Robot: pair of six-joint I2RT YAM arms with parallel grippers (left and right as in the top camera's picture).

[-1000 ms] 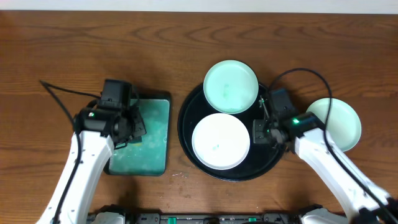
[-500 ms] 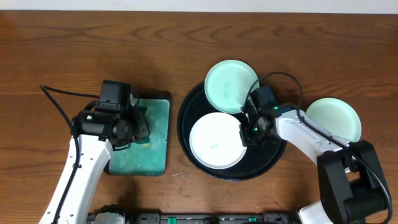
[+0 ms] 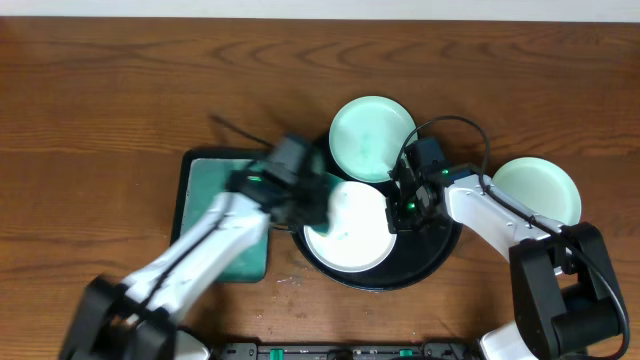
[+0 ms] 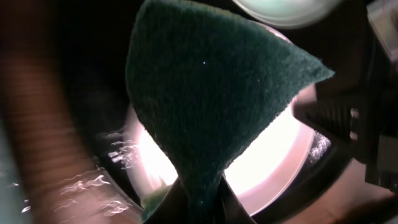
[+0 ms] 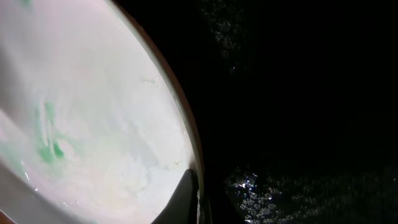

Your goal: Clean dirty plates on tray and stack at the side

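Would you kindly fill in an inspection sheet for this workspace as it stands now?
Surface: brown wooden table.
Job's things: black tray holds a white plate with a teal smudge; a mint plate overlaps the tray's far rim; a third plate lies on the table, right of the tray.
Clutter: teal-green tray left of the round tray.
Grippers: left gripper shut on a dark green scouring cloth over the white plate; right gripper shut on that plate's rim.
Cables: black cable loops above the right arm; second cable trails behind the left arm.
Surroundings: nothing seen.
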